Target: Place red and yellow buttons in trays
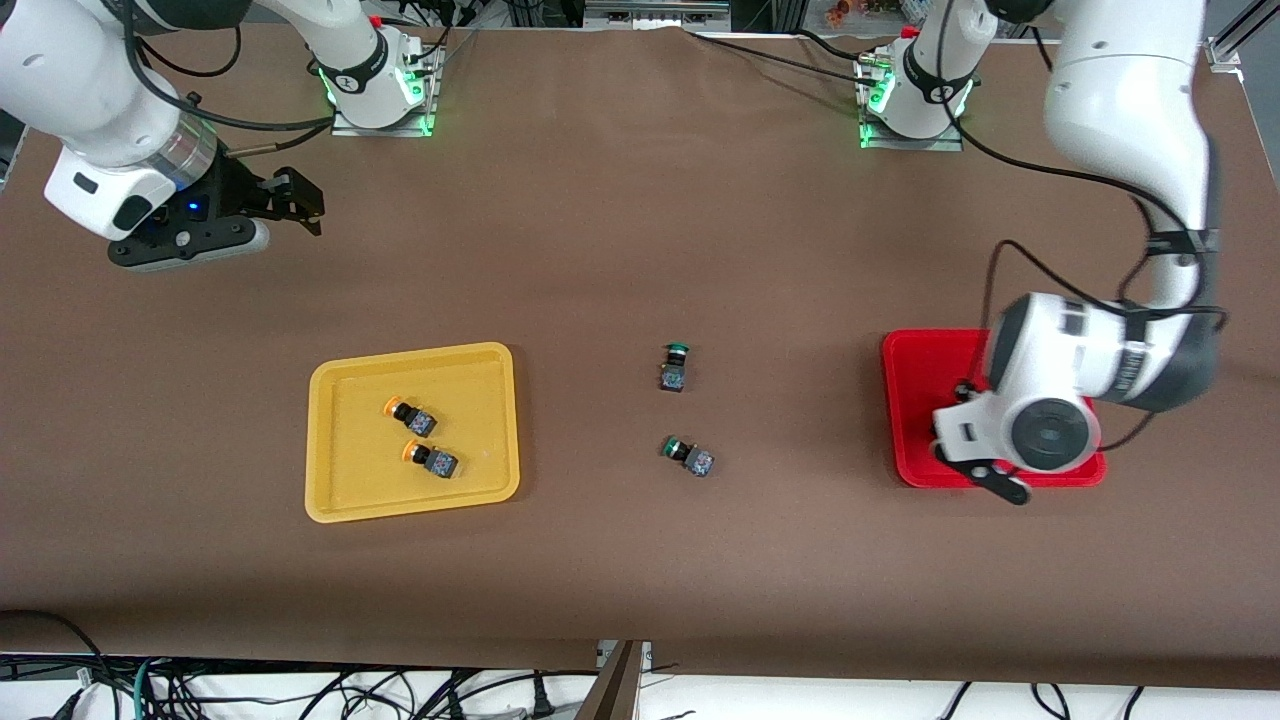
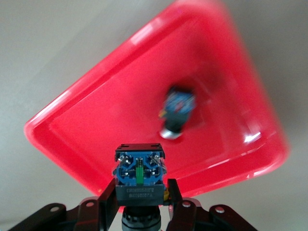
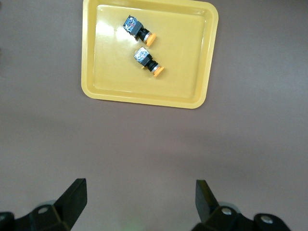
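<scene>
My left gripper hangs over the red tray, shut on a button whose blue terminal end faces the camera; its cap is hidden. A second button lies in that tray, blurred. In the front view the left wrist covers much of the red tray. The yellow tray holds two yellow-capped buttons, which also show in the right wrist view. My right gripper is open and empty, over bare table toward the right arm's end.
Two green-capped buttons lie on the brown table between the two trays. The yellow tray shows nearly whole in the right wrist view. Cables hang past the table's near edge.
</scene>
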Controlling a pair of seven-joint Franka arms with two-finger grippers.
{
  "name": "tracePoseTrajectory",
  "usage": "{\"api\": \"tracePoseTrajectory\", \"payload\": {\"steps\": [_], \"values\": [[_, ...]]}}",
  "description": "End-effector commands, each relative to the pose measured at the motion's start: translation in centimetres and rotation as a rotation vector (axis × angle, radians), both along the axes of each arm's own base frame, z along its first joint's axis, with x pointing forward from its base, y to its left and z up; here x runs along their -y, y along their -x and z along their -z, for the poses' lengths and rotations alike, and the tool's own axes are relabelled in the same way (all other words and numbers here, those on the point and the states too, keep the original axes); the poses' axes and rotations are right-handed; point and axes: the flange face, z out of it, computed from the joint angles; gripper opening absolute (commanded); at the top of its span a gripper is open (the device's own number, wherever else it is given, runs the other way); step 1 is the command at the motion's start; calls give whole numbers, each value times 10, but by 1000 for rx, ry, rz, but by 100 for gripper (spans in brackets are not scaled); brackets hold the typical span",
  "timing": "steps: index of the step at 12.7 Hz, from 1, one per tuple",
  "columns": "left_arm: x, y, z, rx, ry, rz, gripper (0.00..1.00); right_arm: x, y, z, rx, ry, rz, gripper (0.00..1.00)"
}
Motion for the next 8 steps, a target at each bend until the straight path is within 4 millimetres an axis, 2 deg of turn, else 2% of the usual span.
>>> {"api": "tracePoseTrajectory", "payload": {"steps": [1, 2, 3, 4, 5, 7, 8], "values": [[-39, -3, 4, -2, 125, 118, 3, -1, 5, -7, 27, 13, -15, 100], [-56, -4, 7, 10, 180, 112, 6, -2, 4, -10, 33, 11, -1, 100], [-70, -6, 11, 36, 250, 99, 14, -3, 2, -12, 37, 5, 1, 100], [-77, -6, 16, 40, 288, 83, 61, -2, -4, -14, 43, 0, 3, 100], [-79, -6, 15, 39, 293, 84, 100, 3, -10, -18, 50, -3, 6, 100], [-71, -7, 5, 48, 291, 83, 100, 25, -14, -21, 47, -1, 45, 100], [-68, -9, -12, 71, 296, 82, 100, 36, -15, -21, 40, -5, 62, 100]]}}
